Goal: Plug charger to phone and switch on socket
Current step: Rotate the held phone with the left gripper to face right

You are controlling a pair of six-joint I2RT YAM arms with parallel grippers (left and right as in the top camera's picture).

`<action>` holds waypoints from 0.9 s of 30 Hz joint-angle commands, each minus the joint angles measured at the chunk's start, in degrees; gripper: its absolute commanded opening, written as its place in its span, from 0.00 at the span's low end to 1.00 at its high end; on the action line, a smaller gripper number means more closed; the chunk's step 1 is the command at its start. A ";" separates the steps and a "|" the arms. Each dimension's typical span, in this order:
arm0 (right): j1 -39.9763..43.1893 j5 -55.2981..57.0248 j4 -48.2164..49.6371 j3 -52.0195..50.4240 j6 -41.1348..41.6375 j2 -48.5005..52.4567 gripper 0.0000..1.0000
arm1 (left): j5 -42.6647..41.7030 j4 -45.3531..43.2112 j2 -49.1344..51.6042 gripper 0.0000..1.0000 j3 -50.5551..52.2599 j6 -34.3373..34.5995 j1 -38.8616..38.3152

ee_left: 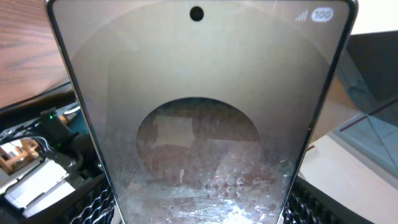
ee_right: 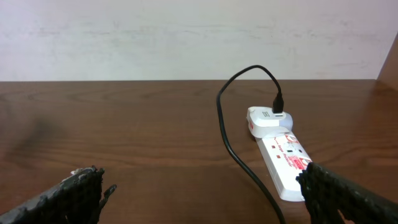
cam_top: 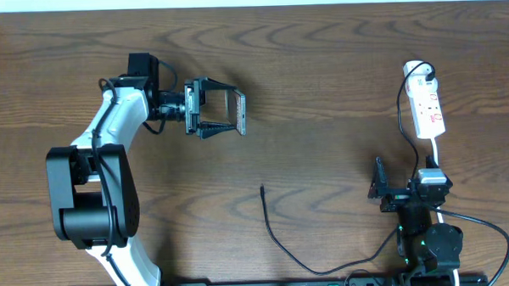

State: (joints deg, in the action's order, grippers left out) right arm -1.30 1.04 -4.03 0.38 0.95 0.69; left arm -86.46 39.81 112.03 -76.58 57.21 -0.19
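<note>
- The only writing that can be read is "100" beside signal bars, in the top right corner of the phone (ee_left: 199,112) screen as the left wrist camera sees it. A round camera hole sits at the top middle of the screen.
- The power strip (ee_right: 287,163) has red printing on its white top, too small to read in any view.
- The left gripper (cam_top: 221,112) is clamped on the phone, one finger on each side edge. Its black meshed pads (ee_left: 93,202) show at the bottom corners of the left wrist view.
- From overhead the phone (cam_top: 240,112) is only a narrow, tilted slab at the gripper's end, over the left middle of the table (cam_top: 319,56). In the left wrist view its screen fills the middle of the frame.
- The right gripper (ee_right: 214,199) is spread wide and holds nothing. Its fingers sit at the lower corners of its own view, pointing toward the power strip.
- The overhead view places the right gripper (cam_top: 407,187) near the close end of the power strip (cam_top: 427,111), at the table's right side.
- The charger cable (cam_top: 270,230) lies on the wood. Its free tip rests near the table's middle, well apart from the phone, and only the overhead view shows it.
- The right wrist view shows the cable's other end entering a white adapter (ee_right: 268,119) plugged into the strip's far end.
</note>
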 commanded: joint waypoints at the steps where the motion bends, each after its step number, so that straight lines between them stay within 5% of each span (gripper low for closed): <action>1: 0.24 -0.13 -0.24 -0.07 -0.59 -0.31 0.99 | -2.45 -1.70 0.15 0.07 -1.73 0.48 0.28; 7: 0.24 -0.13 -0.24 -0.07 -0.59 -0.31 0.99 | 0.20 -9.11 0.15 0.07 -1.73 -3.21 0.28; 15: 0.24 -0.11 -0.24 -0.07 -0.59 -0.31 0.99 | 19.43 -10.38 0.15 0.07 -1.66 -16.76 0.28; 21: 0.24 -0.13 -0.24 -0.07 -0.61 -0.31 0.99 | 30.14 -10.64 0.15 0.07 -1.66 -16.65 0.13; 27: 0.24 -0.13 -0.24 -0.07 -0.59 -0.31 0.99 | 30.80 -14.82 0.15 0.07 -1.66 -16.44 0.13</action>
State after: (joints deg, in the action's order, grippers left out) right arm -1.30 1.04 -4.03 0.38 0.97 0.69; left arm -56.05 26.50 112.07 -76.60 41.71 -0.16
